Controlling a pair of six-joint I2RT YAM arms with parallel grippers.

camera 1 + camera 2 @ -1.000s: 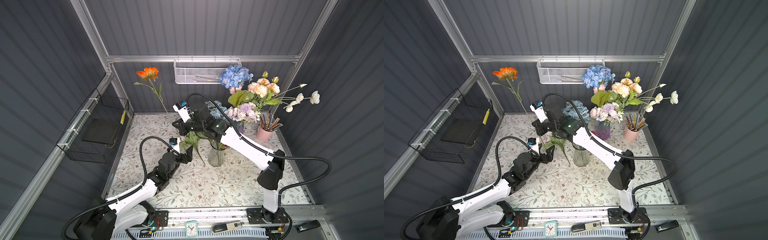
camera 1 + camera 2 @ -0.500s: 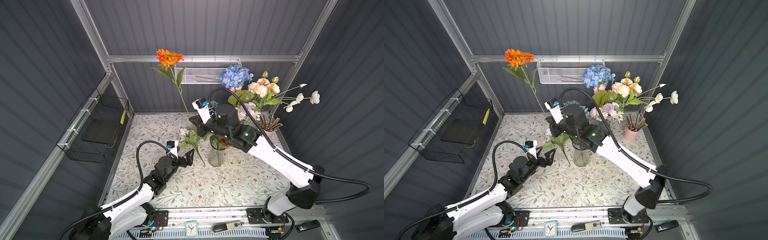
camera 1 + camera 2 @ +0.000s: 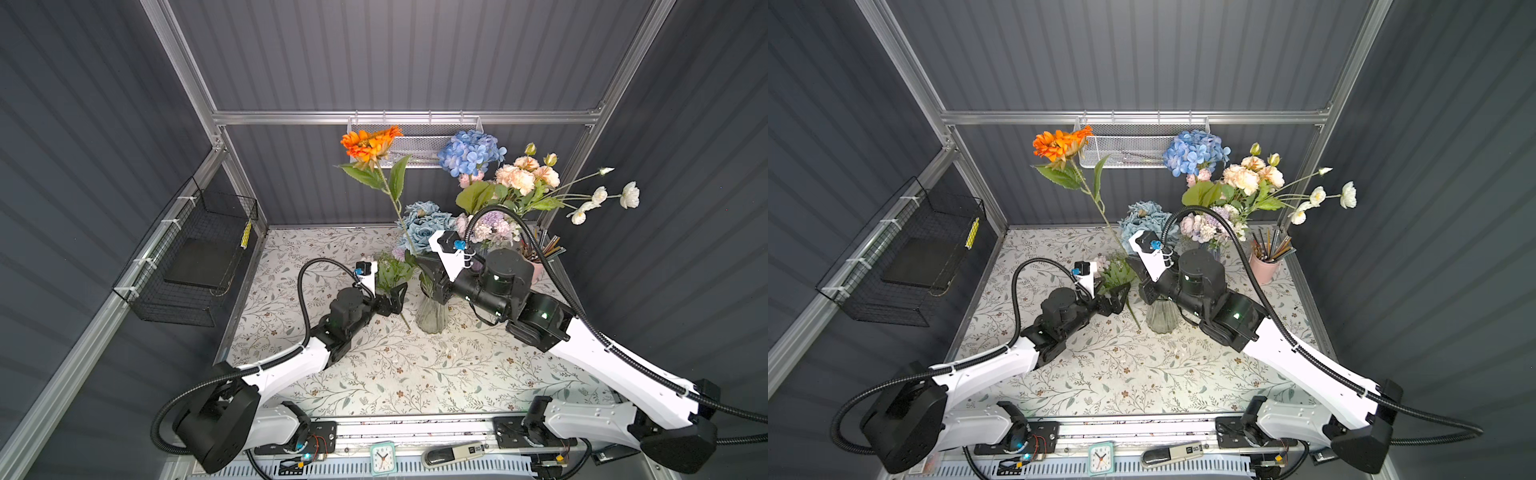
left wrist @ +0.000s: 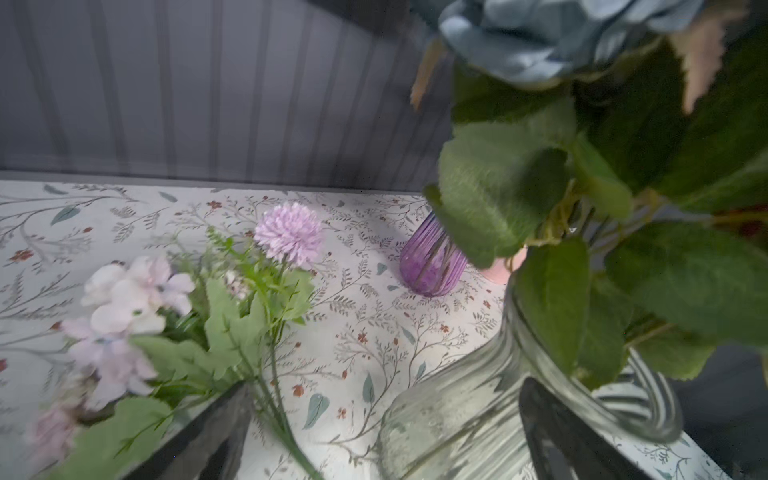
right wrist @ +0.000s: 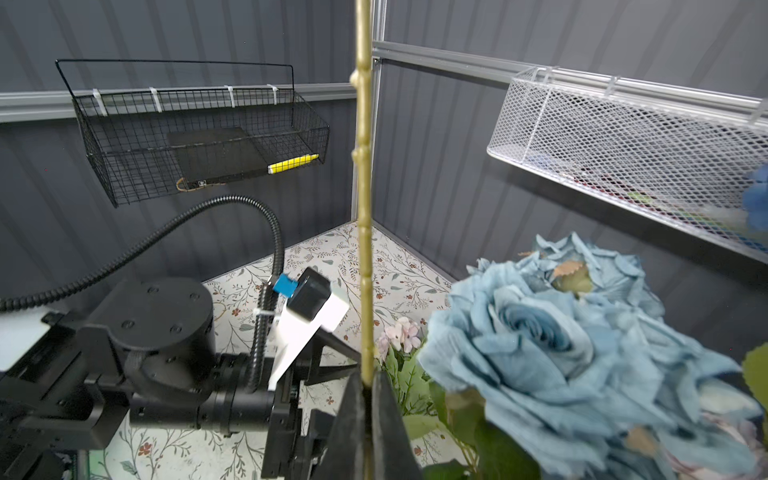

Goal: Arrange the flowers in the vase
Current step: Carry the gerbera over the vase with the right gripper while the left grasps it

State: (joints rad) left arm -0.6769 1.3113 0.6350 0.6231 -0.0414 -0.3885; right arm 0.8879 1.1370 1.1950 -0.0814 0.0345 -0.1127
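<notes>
An orange daisy [image 3: 370,143] [image 3: 1061,143] stands high on a long stem [image 5: 365,208], and my right gripper [image 3: 420,261] [image 3: 1134,266] [image 5: 366,386] is shut on that stem low down, just above the clear glass vase [image 3: 432,318] [image 3: 1160,318] [image 4: 478,415]. Blue roses [image 3: 424,226] [image 5: 540,332] with green leaves stand in the vase. A lilac and pale pink spray [image 3: 390,268] [image 3: 1115,270] [image 4: 289,232] lies on the cloth left of the vase. My left gripper [image 3: 395,297] [image 3: 1117,295] [image 4: 386,386] is open beside the vase, its empty fingers well above the spray.
A purple vase [image 4: 432,262] with a full bouquet [image 3: 519,183] stands at the back right next to a pink pencil cup [image 3: 1264,266]. A white mesh basket [image 3: 415,141] hangs on the back wall, a black wire basket [image 3: 195,257] on the left wall.
My right arm has carried the orange daisy from the back left to over the glass vase. The left gripper stays open and has barely shifted.
</notes>
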